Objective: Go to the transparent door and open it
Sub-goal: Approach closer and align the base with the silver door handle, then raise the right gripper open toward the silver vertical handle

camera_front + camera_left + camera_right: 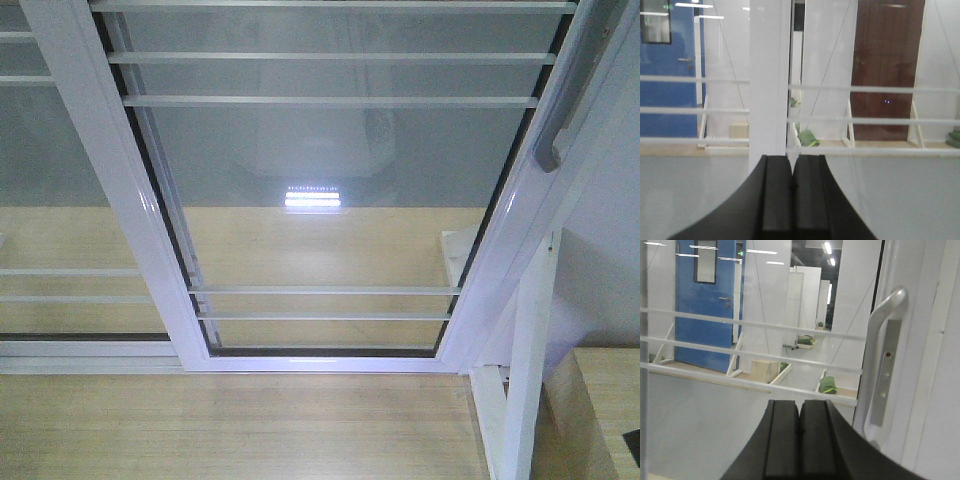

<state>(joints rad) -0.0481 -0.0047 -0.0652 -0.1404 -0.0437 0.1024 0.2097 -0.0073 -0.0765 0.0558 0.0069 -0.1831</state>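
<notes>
the door [330, 180] fills the front view, close ahead, its glass crossed by thin white bars, its bottom rail meeting the wooden floor [230, 420]. its handle [548, 135] sits on the right stile, at the upper right of that view. in the right wrist view the handle [879, 340] stands just right of and above the right gripper [800, 432], with the lock plate [885, 372] beside it; the two are near but apart. that gripper's pads are pressed together, holding nothing. the left gripper [792, 187] is likewise pinched closed and empty, and faces a white post [769, 80] where the door overlaps the plain panel [60, 200] to the left.

the drive up to the door looks done, so the step in hand is the reach for the handle. the next move likely calls for the right gripper to spread its pads, shift right and forward until they straddle the grip, close, then drag the door sideways along its track. which way it slides i cannot tell for sure; leftward, over the plain panel, seems likely.
</notes>
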